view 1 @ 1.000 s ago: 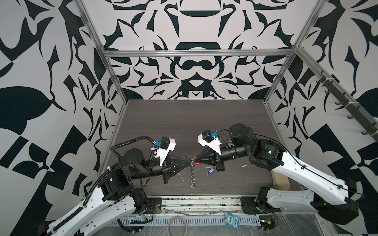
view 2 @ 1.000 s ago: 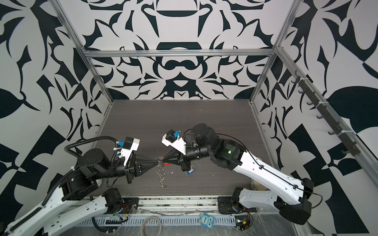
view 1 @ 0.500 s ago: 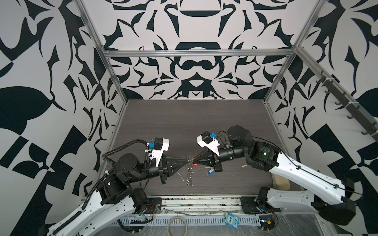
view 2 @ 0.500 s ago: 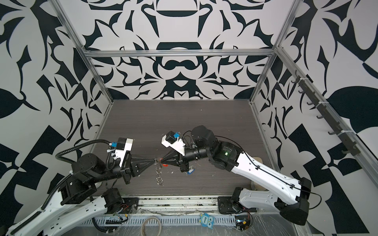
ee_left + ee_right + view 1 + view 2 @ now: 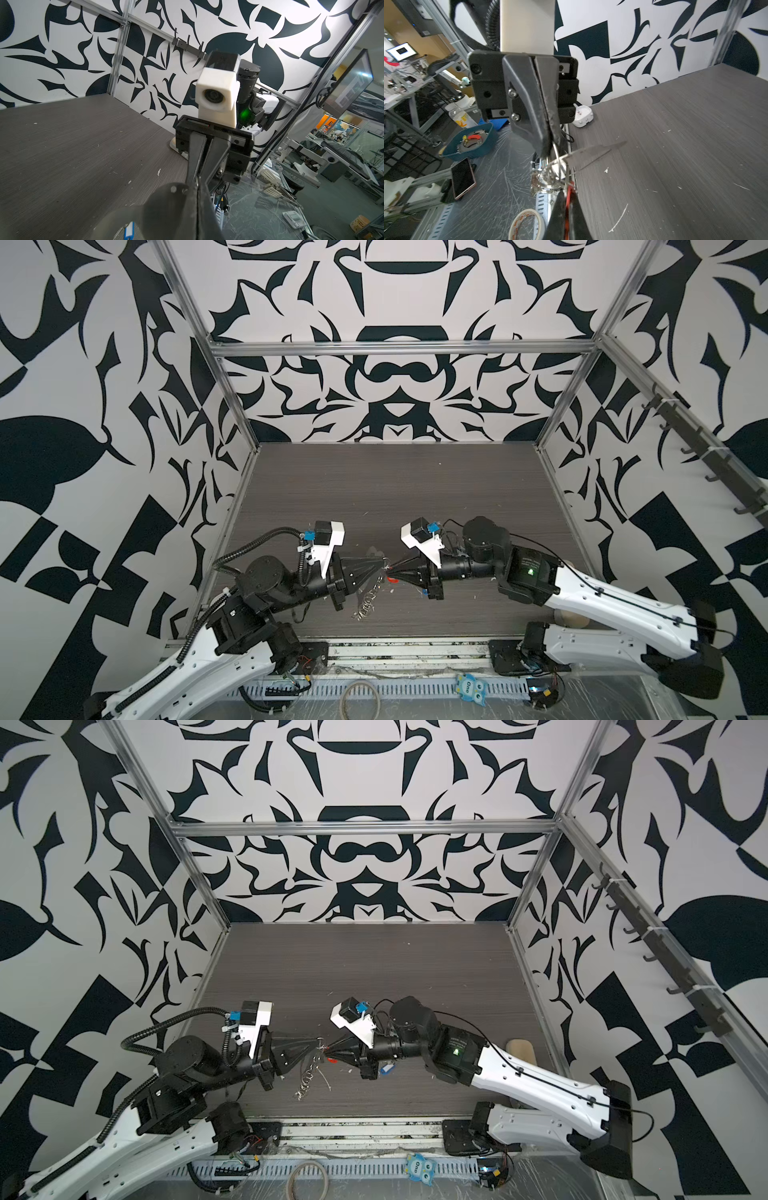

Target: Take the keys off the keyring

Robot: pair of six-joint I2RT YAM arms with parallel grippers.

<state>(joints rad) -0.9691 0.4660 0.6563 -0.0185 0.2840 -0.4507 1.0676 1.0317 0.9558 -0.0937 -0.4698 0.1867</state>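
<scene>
Shiny silver metal rings (image 5: 550,178) glint on the keyring (image 5: 591,154), its plate smooth translucent grey plastic, red tag (image 5: 568,197) glossy plastic, table (image 5: 675,135) matt, wood-grained, scuffed

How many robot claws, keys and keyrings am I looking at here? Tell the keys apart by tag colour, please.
Grippers: 2, the left gripper and the right gripper
Keys: 2, the red-tagged key and the blue-tagged key
Keyring: 1
Total: 5

grey keyring (image 5: 593,153) aloft beside red-tagged key (image 5: 568,199)
</scene>
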